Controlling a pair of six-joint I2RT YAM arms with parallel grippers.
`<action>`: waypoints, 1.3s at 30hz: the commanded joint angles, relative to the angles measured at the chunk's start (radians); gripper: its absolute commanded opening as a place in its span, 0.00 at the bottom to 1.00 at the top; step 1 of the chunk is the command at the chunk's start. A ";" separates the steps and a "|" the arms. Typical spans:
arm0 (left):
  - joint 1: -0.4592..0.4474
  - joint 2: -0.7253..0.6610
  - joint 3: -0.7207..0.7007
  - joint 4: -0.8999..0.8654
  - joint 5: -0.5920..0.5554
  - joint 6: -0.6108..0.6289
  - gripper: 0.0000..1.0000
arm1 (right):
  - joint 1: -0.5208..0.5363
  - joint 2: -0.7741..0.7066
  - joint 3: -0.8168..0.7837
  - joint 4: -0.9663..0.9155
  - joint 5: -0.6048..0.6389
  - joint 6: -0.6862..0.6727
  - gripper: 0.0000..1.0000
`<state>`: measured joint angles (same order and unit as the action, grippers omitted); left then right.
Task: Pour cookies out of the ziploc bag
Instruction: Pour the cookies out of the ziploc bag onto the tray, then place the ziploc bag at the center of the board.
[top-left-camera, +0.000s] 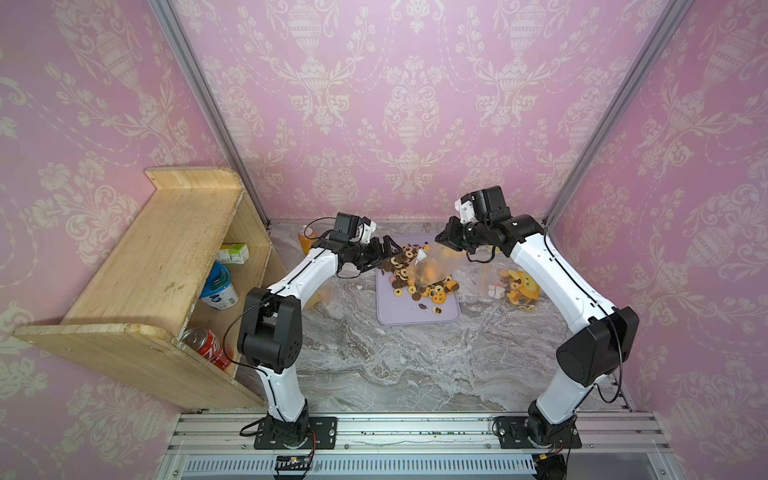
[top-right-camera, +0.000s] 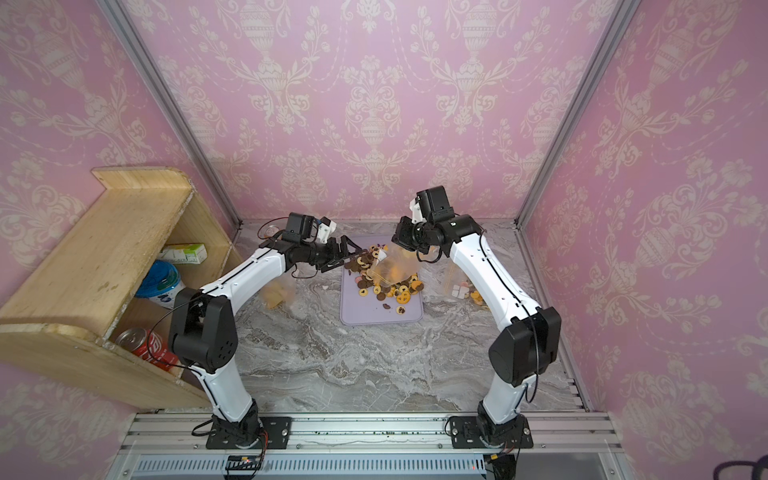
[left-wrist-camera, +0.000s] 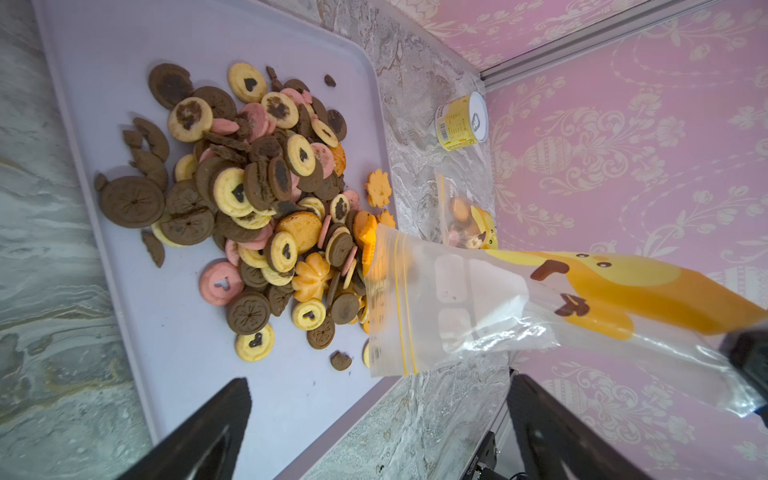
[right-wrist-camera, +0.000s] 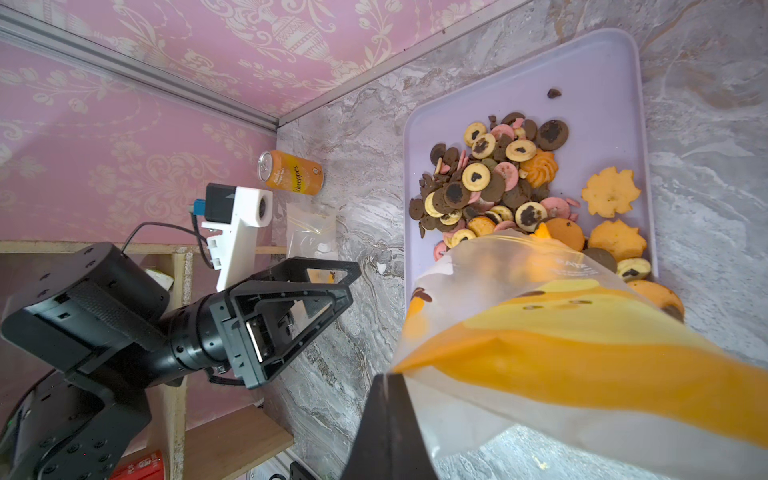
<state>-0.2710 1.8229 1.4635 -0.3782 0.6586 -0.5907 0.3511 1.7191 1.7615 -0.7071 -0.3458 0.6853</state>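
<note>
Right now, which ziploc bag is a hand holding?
The bag over the tray, pinched by the right hand; the right-side bag and the left-side bag lie loose on the table.

arm links (top-left-camera: 303, 276) white | joints (top-left-camera: 270, 328) black | cables (right-wrist-camera: 164, 225) thin black | fingers (right-wrist-camera: 299, 288) black triangular frames | wrist-camera mount (right-wrist-camera: 241, 224) white

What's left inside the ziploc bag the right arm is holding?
Near the mouth of the ziploc bag, a few cookies show through the plastic; the clear middle looks empty. The yellow print hides the gripped end.
</note>
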 joint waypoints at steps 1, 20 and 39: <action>0.007 -0.046 0.028 -0.122 -0.066 0.074 0.99 | -0.029 -0.028 -0.003 0.035 -0.014 0.014 0.00; 0.009 -0.102 -0.036 -0.214 -0.117 0.186 0.99 | -0.338 -0.336 -0.231 0.002 0.047 -0.013 0.00; 0.009 -0.108 -0.038 -0.198 -0.091 0.175 0.99 | -0.599 -0.018 0.098 0.012 0.153 -0.053 0.00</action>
<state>-0.2703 1.7370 1.4387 -0.5697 0.5587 -0.4309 -0.2081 1.6398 1.7626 -0.6926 -0.2020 0.6662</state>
